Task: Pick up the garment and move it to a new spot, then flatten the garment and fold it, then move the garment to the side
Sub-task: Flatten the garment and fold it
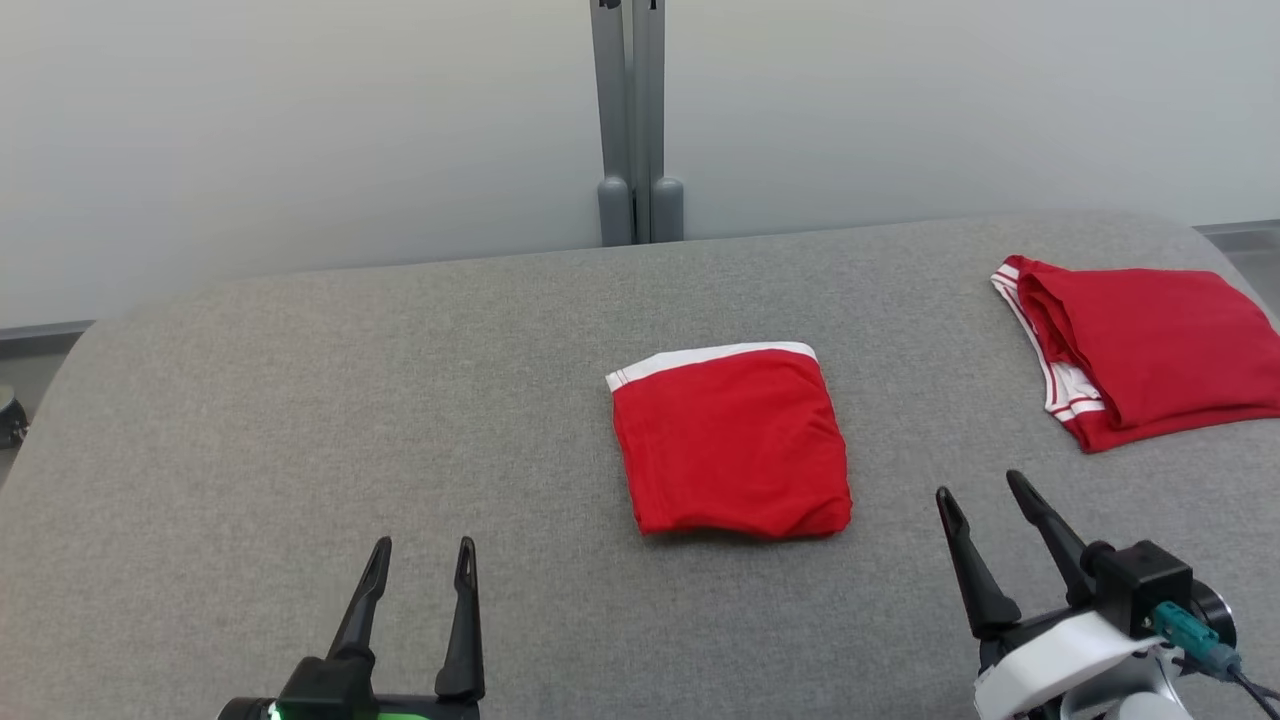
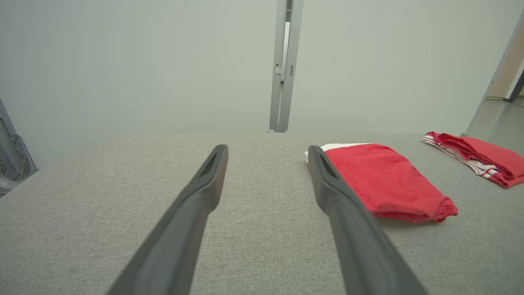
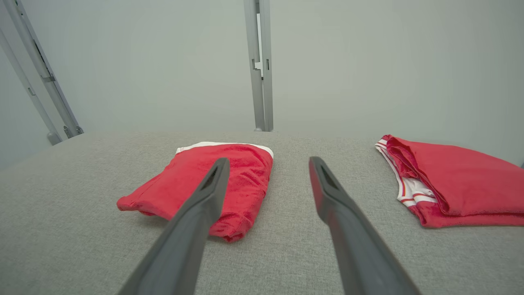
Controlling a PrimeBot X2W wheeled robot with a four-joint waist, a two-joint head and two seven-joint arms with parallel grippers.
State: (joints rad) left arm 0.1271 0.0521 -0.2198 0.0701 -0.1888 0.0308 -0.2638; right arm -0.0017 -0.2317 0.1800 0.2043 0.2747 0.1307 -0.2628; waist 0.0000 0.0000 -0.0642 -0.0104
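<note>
From my seat, the left gripper sits low over the near-left part of the grey surface. Its jaws stand wide apart, holding nothing and touching nothing; in the left wrist view I see bare grey cloth between the two dark fingers. The whole left half of the surface, out to its rounded far-left corner, is open room. Near the middle lies a smaller red garment, folded to a rough square with a narrow white band along its far edge, flat and well clear of every edge. There is a free strip of surface between it and the left gripper. To its right and a little nearer me is the right gripper, jaws likewise spread wide and empty, fingers tilted toward the left and apart from both cloths. In the right wrist view its left finger crosses in front of the smaller red garment, but I cannot tell any contact from that, and the head view shows a gap. Between the two jaws there is only grey surface. The garment lies folded at the far-right part of the surface, running out to the right edge, with white, red-striped cloth showing along its left side. A clear lane of surface separates it from the smaller red garment. Behind the far edge stands a pale wall with a grey post.
</note>
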